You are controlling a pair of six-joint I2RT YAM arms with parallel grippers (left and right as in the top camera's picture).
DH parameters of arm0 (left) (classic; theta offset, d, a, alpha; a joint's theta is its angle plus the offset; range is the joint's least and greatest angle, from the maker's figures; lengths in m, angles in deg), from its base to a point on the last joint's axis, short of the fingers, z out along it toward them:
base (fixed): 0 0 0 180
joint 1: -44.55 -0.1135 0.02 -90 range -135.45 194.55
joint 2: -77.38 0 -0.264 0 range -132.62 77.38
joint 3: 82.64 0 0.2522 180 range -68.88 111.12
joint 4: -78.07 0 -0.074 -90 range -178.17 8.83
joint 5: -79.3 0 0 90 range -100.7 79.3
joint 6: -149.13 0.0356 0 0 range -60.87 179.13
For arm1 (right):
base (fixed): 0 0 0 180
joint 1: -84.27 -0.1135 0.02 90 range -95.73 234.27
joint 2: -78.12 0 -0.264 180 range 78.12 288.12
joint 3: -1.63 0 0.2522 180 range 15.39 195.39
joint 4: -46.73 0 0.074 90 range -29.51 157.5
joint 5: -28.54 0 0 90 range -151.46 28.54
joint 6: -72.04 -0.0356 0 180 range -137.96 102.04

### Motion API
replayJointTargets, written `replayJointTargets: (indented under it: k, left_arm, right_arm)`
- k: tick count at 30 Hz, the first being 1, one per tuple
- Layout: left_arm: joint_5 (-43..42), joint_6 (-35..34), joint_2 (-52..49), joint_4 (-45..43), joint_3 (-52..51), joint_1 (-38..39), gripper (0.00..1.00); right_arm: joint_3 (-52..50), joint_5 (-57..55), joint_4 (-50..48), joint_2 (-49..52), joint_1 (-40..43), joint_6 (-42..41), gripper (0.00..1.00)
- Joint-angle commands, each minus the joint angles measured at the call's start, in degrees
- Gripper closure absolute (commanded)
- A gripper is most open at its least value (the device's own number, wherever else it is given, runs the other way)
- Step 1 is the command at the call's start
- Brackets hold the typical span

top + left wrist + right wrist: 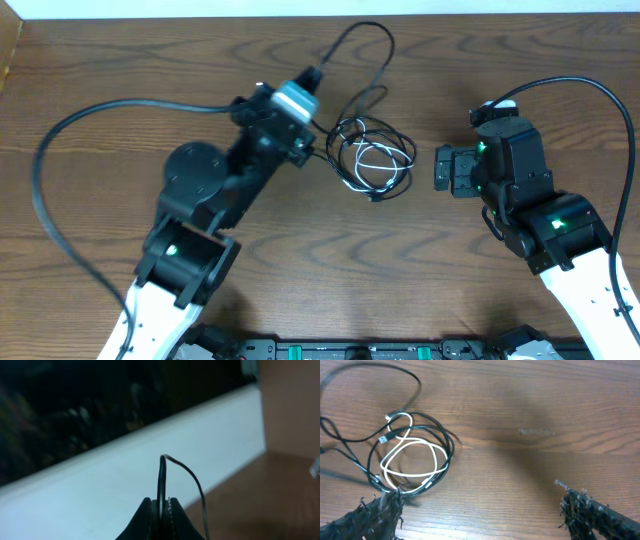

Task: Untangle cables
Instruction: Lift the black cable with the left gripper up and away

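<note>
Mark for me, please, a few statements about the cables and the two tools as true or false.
1. The left tool is shut on a thin black cable. True.
2. The right tool is closed around the white cable. False: its jaws stand wide open and hold nothing, and the cable lies apart from it.
3. The white cable lies tangled among the black loops. True.
4. The bundle of cables sits in a tray. False: it lies directly on the wooden table.
</note>
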Motion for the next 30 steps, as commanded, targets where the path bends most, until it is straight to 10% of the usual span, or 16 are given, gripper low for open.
replayJointTargets:
  k: [1,30]
  left_arm:
    - [4.7,0.1,3.4,-3.0,2.4,0.1,0.93]
    - [0.3,-3.2,-0.2,-8.7,4.3,0.1,0.93]
  right_arm:
    - [-0.3,-0.7,-0.2,0.2,0.4,-0.9,0.01]
    - [-0.3,5.2,-7.6,4.3,0.2,-0.3,0.01]
